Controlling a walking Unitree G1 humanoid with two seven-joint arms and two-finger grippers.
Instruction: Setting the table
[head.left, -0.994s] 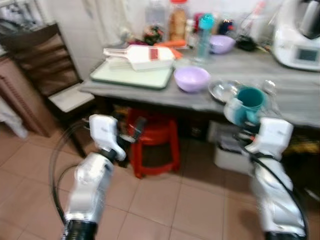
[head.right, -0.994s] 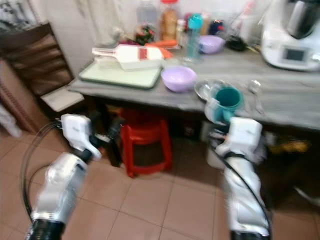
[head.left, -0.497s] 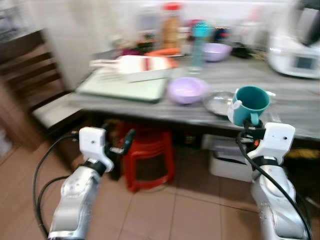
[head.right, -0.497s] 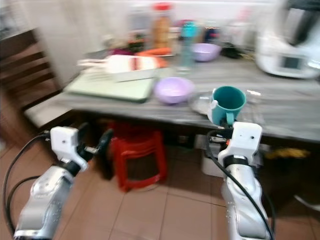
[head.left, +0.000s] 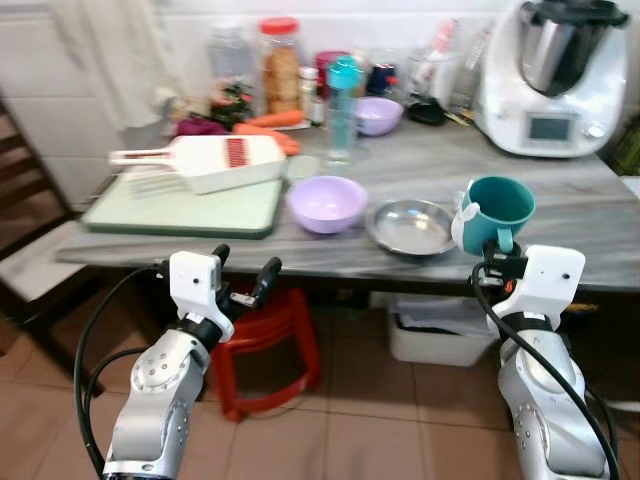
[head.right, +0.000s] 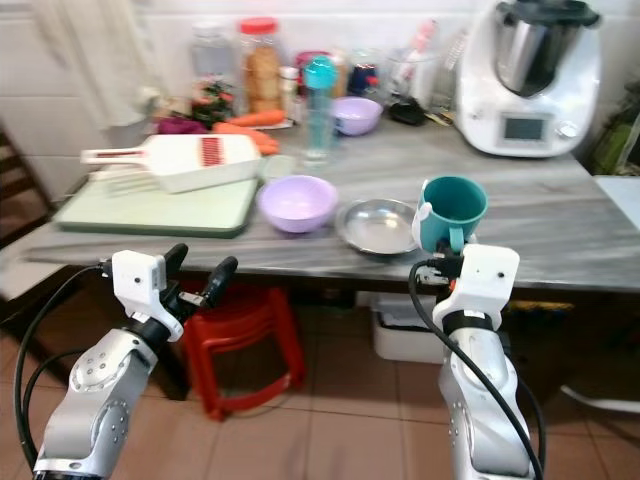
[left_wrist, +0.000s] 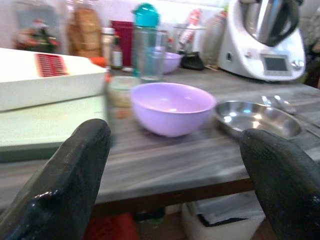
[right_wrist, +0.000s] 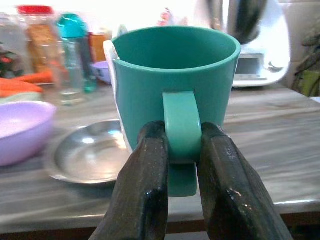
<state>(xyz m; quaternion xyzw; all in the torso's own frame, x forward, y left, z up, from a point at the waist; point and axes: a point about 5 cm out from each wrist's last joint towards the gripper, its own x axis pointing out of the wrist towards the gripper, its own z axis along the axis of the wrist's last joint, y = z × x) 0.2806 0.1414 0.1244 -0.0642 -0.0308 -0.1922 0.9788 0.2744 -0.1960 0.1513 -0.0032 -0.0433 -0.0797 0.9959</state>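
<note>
Our right gripper (right_wrist: 181, 150) is clamped on the teal mug (right_wrist: 175, 85) only by its handle; the mug may swing or slip. Our left gripper (head.left: 245, 272) waits empty, fingers apart.

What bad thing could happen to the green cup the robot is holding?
The right gripper pinches the teal cup only by its handle, so the cup might swing or slip out and drop. The cup hangs near the table edge, close to the metal plate and the purple bowl, so a clumsy set-down could knock them or miss the table.
</note>
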